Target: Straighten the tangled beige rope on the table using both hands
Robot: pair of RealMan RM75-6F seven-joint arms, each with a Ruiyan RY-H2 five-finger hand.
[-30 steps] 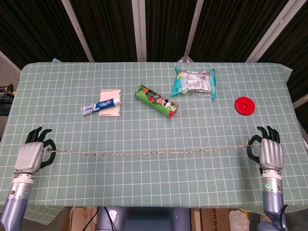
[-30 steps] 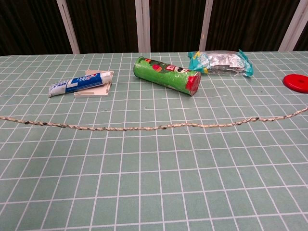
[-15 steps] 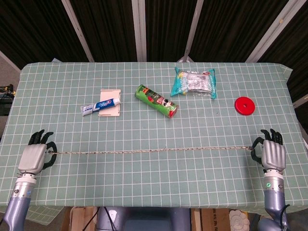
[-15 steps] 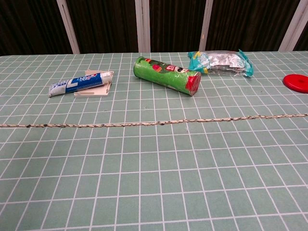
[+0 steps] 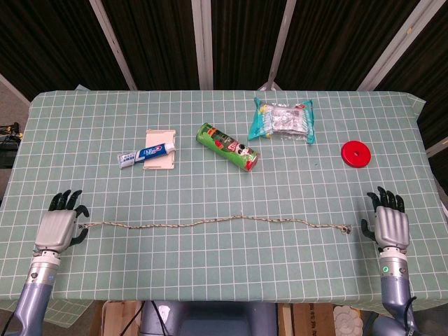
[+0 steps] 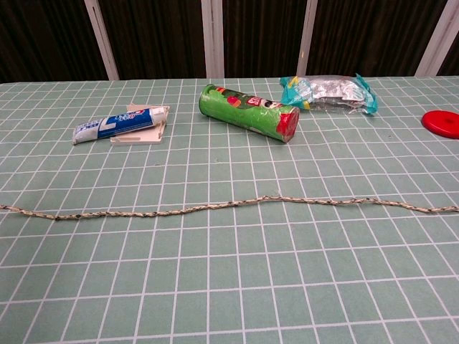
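The rope [image 5: 217, 223] lies across the near part of the counter [image 5: 105, 126], running from 9 o'clock to 3 o'clock in one long, nearly straight line with a slight rise near its middle. In the chest view the rope [image 6: 229, 206] crosses the whole width of the green checked cloth.

My left hand [image 5: 59, 224] sits at the 9 o'clock end. The rope's end reaches right to its fingers, but I cannot tell whether they pinch it or only touch it.

My right hand [image 5: 389, 222] sits at the 3 o'clock end, fingers spread and holding nothing. The rope's knotted tip lies on the cloth just beside it, apart from the fingers.

Further back, toward 12 o'clock, a green can [image 5: 227, 147] lies on its side. At 10 o'clock a toothpaste tube [image 5: 147, 154] rests partly on a flat white card [image 5: 161, 157]. A snack bag [image 5: 283, 120] lies at 1 o'clock, and a red disc [image 5: 357, 153] at 2 o'clock.
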